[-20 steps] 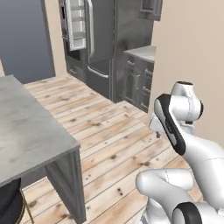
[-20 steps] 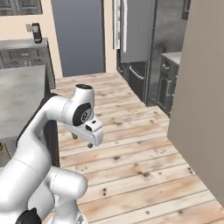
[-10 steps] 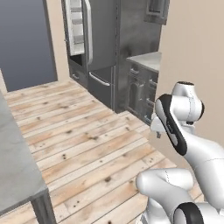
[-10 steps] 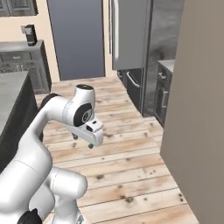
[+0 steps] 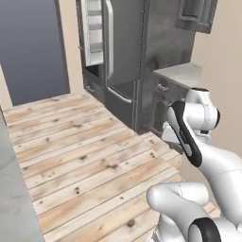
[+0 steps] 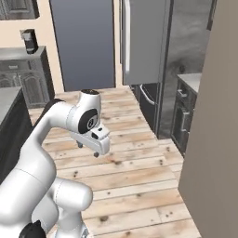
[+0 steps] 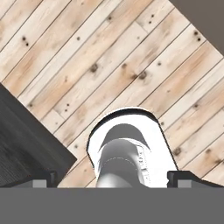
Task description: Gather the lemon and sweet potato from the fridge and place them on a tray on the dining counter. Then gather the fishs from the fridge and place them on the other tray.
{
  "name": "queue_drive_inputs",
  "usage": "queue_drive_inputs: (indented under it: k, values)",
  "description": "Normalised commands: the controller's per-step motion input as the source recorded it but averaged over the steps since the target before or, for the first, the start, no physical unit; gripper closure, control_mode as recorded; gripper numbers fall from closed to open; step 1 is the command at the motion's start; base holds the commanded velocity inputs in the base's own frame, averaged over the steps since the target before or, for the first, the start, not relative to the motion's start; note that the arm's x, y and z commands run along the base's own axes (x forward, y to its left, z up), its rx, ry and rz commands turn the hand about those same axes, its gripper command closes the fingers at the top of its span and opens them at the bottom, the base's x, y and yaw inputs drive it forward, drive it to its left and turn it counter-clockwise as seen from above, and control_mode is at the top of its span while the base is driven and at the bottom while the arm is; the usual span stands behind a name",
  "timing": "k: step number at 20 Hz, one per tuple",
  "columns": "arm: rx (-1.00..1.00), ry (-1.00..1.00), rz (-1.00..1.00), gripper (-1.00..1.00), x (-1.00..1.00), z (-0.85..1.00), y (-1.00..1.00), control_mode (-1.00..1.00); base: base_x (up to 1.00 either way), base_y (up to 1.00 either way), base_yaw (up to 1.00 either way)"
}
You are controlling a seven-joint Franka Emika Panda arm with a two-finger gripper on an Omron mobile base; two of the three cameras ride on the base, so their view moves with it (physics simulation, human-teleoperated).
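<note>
At the far left of the left base view a strip of the dining counter's (image 5: 10, 189) pale marbled worktop runs along the edge, at about eight o'clock. Moving right across the bare plank floor (image 5: 80, 151), the fridge (image 5: 125, 61) stands at roughly twelve o'clock, one door swung open so its white shelved inside (image 5: 94, 33) faces the room; the drawers with curved handles sit below it. Nothing can be made out on those door shelves at this size, and the lemon, sweet potato and fish are not to be told apart from here; presumably they wait inside. Right again, at three o'clock, the arm folds close to its own body, the pincer (image 6: 90, 148) tucked low and pointing down at the floor. In the hand view its two dark fingertips (image 7: 43, 178) stand at the bottom corners, far apart, with my own white base between them and the counter's dark side and planks beyond, so the pincer is spread to its widest and carries nothing. The relation that matters: the fridge lies well ahead of the pincer, at about twelve to one o'clock in the right base view, its long axis upright. Before any reach, the gap probably has to be closed and the hand lifted from pointing at the floor to facing the shelves.
</note>
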Motion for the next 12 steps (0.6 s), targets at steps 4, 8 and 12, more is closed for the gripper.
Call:
queue_drive_inputs:
  k: [4, 8, 12]
  values:
    - [0.00, 0.00, 0.00, -1.00, 0.00, 0.00, 0.00, 1.00, 1.00, 0.00, 0.21]
    - [0.00, 0.00, 0.00, -1.00, 0.00, 0.00, 0.00, 1.00, 1.00, 0.00, 0.18]
    - [0.00, 0.00, 0.00, -1.00, 0.00, 0.00, 0.00, 1.00, 1.00, 0.00, 0.17]
